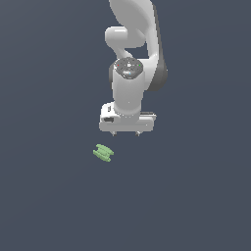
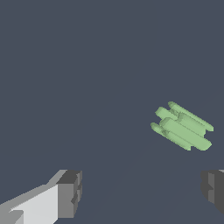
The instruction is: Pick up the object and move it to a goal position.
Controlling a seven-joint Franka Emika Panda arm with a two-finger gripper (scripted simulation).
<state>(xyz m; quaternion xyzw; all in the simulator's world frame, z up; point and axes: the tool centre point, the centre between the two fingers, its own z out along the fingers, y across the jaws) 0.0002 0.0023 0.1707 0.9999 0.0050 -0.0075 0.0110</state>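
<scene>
A flat, matte, dark slate-blue surface (image 1: 49,206) fills both views from edge to edge; it carries no seam, grain or marking, and no walls or room edges can be made out beyond it.

On this surface lies the small light-green lumpy object (image 1: 103,153), a cluster of ridged, finger-like lobes set side by side, rounded at their ends and smooth in finish. In the wrist view the same object (image 2: 183,127) shows several parallel bars of differing lengths, lying at a slant, with a faint shading between the lobes.

The glossy white robot arm (image 1: 135,44) comes down from the top of the exterior view, built of rounded, smooth segments with a darker grey band along one side and a grey disc-shaped cap at the wrist. Its white, boxy end effector (image 1: 126,133) hangs above the surface, apart from the object, which sits lower and toward the exterior view's left of it. The wrist view shows two dark grey, blocky fingertips (image 2: 70,192) set wide apart, with nothing between them; the green object lies off the line between them, nearer one fingertip than the other.
</scene>
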